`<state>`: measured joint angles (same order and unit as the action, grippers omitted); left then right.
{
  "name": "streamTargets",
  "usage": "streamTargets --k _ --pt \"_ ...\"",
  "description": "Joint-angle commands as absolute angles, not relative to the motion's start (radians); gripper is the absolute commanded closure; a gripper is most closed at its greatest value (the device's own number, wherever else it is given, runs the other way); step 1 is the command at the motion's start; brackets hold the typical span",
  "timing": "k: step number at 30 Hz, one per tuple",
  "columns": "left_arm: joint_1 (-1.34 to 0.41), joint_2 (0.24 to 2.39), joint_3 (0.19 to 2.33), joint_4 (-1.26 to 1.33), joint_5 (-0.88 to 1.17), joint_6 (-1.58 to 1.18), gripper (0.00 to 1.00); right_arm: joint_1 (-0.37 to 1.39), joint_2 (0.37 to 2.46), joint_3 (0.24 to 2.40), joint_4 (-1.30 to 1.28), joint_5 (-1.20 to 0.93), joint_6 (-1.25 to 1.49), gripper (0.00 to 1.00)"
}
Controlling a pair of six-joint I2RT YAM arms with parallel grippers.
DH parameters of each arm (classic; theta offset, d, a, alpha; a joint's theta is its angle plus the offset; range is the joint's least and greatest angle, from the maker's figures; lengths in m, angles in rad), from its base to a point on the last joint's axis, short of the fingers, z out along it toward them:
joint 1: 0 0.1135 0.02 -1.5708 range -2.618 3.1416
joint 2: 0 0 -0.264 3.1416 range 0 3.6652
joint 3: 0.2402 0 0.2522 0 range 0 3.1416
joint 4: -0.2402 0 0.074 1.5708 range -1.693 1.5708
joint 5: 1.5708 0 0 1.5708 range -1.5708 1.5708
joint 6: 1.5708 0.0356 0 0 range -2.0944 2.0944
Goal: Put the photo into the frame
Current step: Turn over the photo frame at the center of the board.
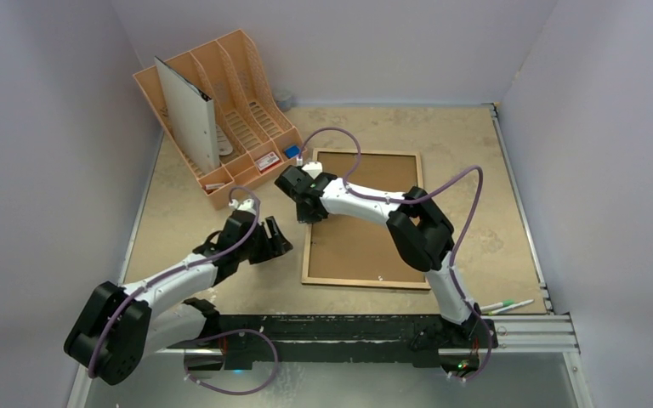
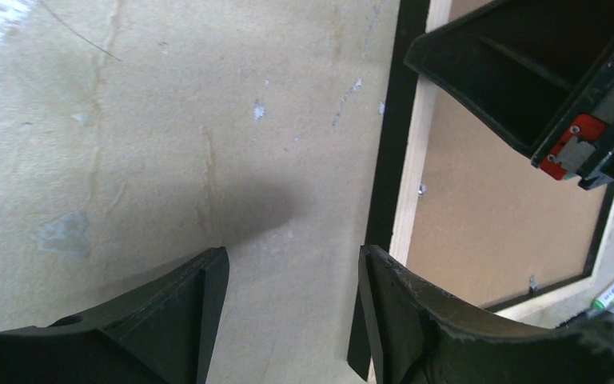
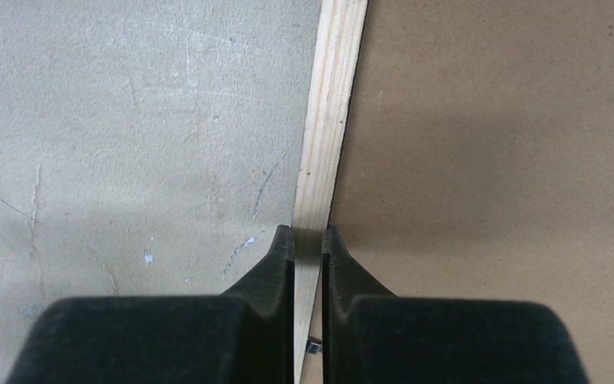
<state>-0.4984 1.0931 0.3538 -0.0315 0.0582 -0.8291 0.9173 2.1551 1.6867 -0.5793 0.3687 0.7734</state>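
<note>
The frame (image 1: 361, 282) lies flat mid-table, light wood rim up, with the brown backing board (image 1: 366, 246) inside it. My right gripper (image 1: 309, 209) is shut on the frame's left rim (image 3: 332, 96); one finger is outside the rim and one is over the board (image 3: 512, 160). My left gripper (image 1: 277, 242) is open and empty just left of the frame, over bare table (image 2: 292, 264). The rim (image 2: 416, 160) and the right gripper (image 2: 528, 72) also show in the left wrist view. A large white sheet (image 1: 189, 115), probably the photo's white reverse, stands in the organiser.
An orange file organiser (image 1: 247, 127) stands at the back left with small items in its front trays. Pens (image 1: 506, 304) lie by the near right rail. Grey walls close the table on three sides.
</note>
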Motion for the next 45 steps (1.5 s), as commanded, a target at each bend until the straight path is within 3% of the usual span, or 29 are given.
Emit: streamTargets --k 1,17,27,33,45 --pt "-0.497 1.113 0.356 0.044 0.168 -0.832 0.37 0.917 2.102 1.695 -0.633 0.381 0.795 1.00" --pt "-0.497 1.214 0.356 0.365 0.583 -0.963 0.37 0.905 1.914 1.690 -0.547 0.328 0.855 1.00" --pt "-0.497 1.110 0.328 0.267 0.405 -0.993 0.43 0.901 1.910 1.670 -0.526 0.321 0.860 1.00" --pt "-0.497 1.156 0.321 0.366 0.487 -1.003 0.42 0.897 1.901 1.673 -0.513 0.304 0.860 1.00" --pt "-0.497 1.229 0.345 0.436 0.555 -1.003 0.63 0.891 1.881 1.687 -0.495 0.262 0.859 1.00"
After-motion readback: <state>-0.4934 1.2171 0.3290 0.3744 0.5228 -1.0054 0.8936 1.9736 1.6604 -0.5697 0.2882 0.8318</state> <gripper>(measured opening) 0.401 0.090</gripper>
